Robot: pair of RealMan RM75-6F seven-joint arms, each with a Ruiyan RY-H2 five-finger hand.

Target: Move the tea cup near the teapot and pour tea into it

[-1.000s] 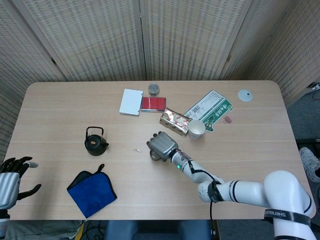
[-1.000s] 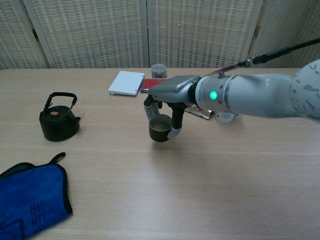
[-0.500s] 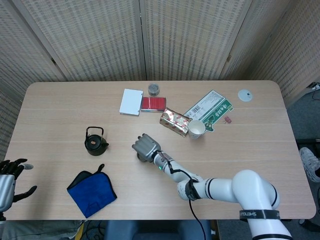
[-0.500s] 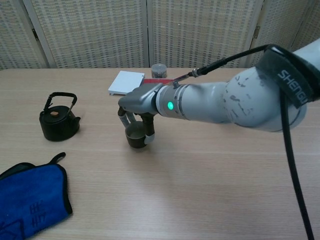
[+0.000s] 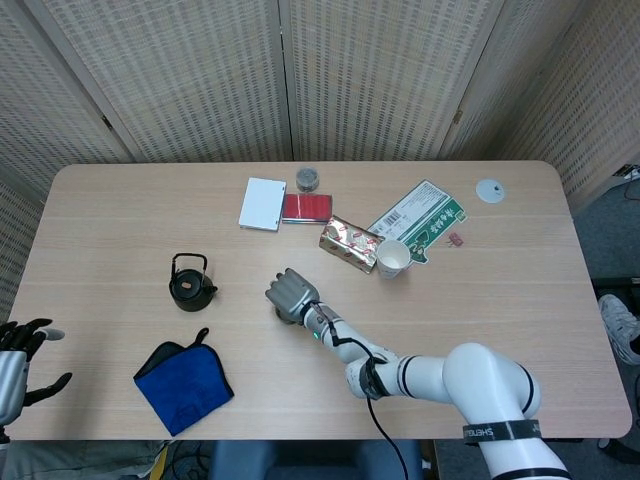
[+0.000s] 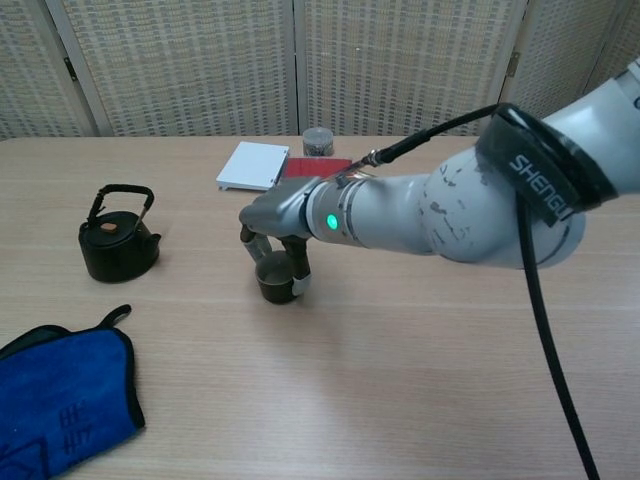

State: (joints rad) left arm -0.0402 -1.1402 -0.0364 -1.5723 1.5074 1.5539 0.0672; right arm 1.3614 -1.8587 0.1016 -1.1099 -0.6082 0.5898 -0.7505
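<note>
Blue folded cloth (image 6: 62, 400) with dark trim lies at the near left edge of the pale wood worktop (image 6: 400, 380).

Left robot hand (image 5: 20, 362) sits off the worktop's near left corner, head view only: fingers apart, holding nothing.

Right robot hand (image 6: 276, 232) is mid-worktop, reaching in from the right, fingers wrapped down around the small dark round tea cup (image 6: 274, 279). Cup is gripped, upright, base at or just above the surface; can't tell if it touches. Green LED lit on the wrist.

Black cast-iron teapot with loop handle (image 6: 118, 236) stands upright to the left of the cup, lid on. Cup and teapot are apart, bare worktop between them. Cloth is nearer the camera than the teapot, not touching it.

Farther back, right of the cup: white paper cup (image 5: 393, 258) standing, just beside a patterned gold-and-red foil packet (image 5: 348, 243). Green-and-white flat printed carton (image 5: 420, 219) lies behind the paper cup, a small reddish bit next to it, too small to identify.

Far row, centre: white flat rectangular box (image 6: 253, 166), red flat rectangular box (image 5: 306, 207) touching or just beside it, small round lidded tin (image 6: 317, 140) behind the red one.

Far right corner of the worktop: small white round disc (image 5: 490, 190), well apart from everything else.
</note>
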